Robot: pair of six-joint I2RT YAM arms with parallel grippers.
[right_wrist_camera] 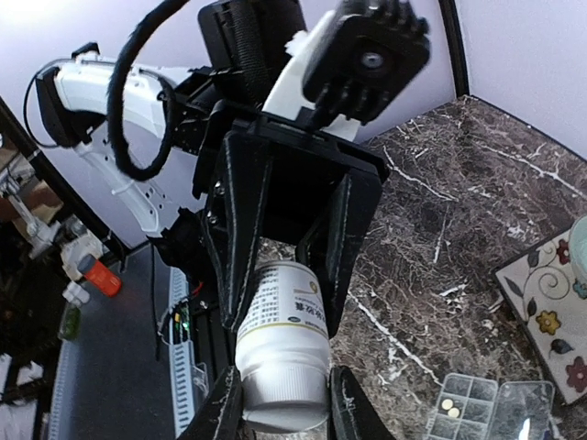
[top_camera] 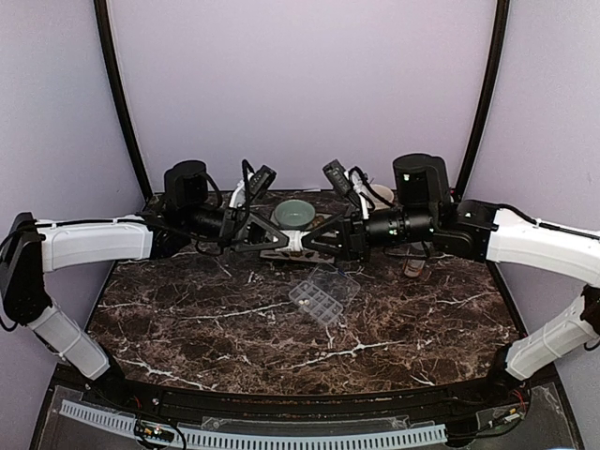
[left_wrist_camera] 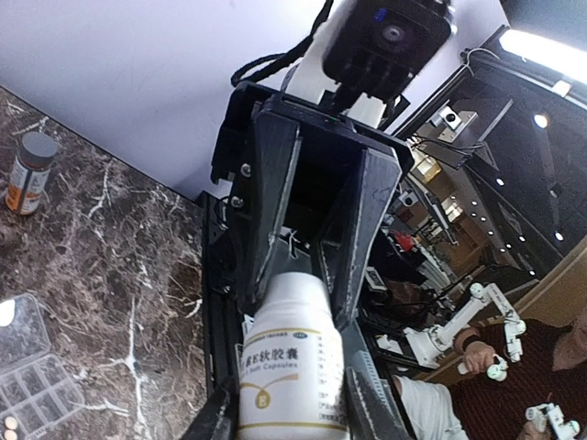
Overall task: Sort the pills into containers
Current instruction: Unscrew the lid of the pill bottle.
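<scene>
We see the dark marble table (top_camera: pixel 206 319) spread beneath both claws, which meet tip to tip in the air over its far side. Our left claw (left_wrist_camera: pixel 293 408) is clenched around the body of a white capsule bottle (left_wrist_camera: pixel 292 362), with the label facing its camera. Our right claw (right_wrist_camera: pixel 284 408) grasps the same bottle at its cap end, a finger pressed to either side, so the bottle hangs between the two. Below the claws and a little toward the arm bases, the clear pill box (top_camera: pixel 322 298) lies flat on the table with its lid swung open. Just behind the claws sits a green bowl (top_camera: pixel 293 214). Off to one side of the left claw, down on the table, the orange grey-capped bottle (left_wrist_camera: pixel 27 172) stands upright. Two pale pills (right_wrist_camera: pixel 449 406) rest together in one of the box's small square compartments (right_wrist_camera: pixel 472 394), well below the right claw.
</scene>
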